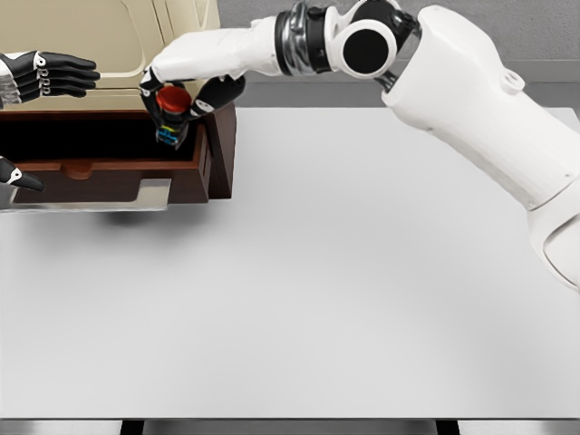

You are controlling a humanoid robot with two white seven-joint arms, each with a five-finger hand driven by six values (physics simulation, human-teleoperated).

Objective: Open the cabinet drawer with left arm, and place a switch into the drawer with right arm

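Observation:
The brown wooden drawer [210, 149] of the cream cabinet [109, 41] is pulled out at the upper left, its dark inside showing. My right hand [186, 98] reaches across from the right and is shut on the switch [172, 111], which has a red button on top and blue and yellow parts below. The switch hangs over the drawer's right end, its lower part just inside the opening. My left hand [54, 74] shows at the left edge above the drawer, black fingers stretched out flat and holding nothing.
The white table [344, 290] spreads in front and to the right of the cabinet. The drawer's front panel with a metal handle [136, 195] juts over the table at the left. A grey wall runs behind.

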